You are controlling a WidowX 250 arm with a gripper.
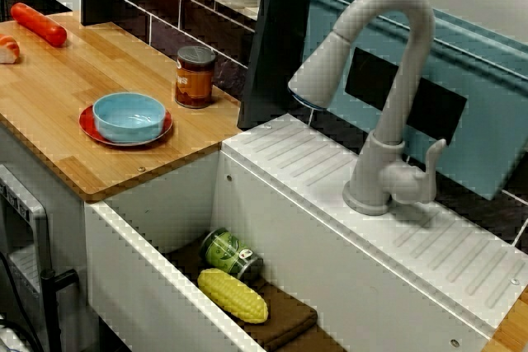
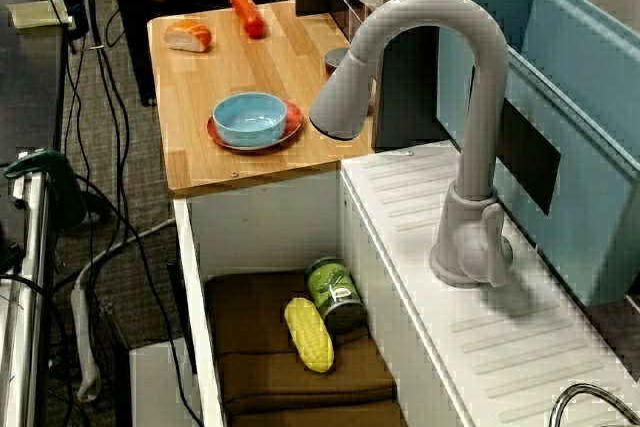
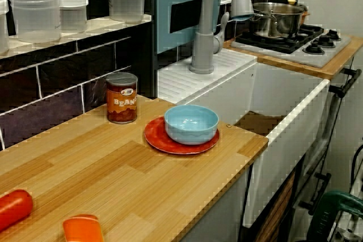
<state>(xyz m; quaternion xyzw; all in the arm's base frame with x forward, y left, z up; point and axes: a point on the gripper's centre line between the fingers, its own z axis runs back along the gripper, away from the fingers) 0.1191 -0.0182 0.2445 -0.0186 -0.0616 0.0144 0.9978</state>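
On your counter (image 1: 74, 72) a blue bowl (image 1: 128, 115) sits on a red plate (image 1: 92, 127), with a bean can (image 1: 195, 77) just beside it. In the sink (image 1: 165, 204), corn (image 1: 233, 295) touches a green can (image 1: 232, 254). The gripper is out of view, so you cannot tell its fingers' state.

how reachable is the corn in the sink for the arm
Probably reachable from above: the corn lies uncovered on the brown cloth in the open sink. The green can lies close beside it. The arm is out of view.

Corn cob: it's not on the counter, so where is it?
Seen from above, the corn cob lies in the sink on a brown cloth, beside the green can.
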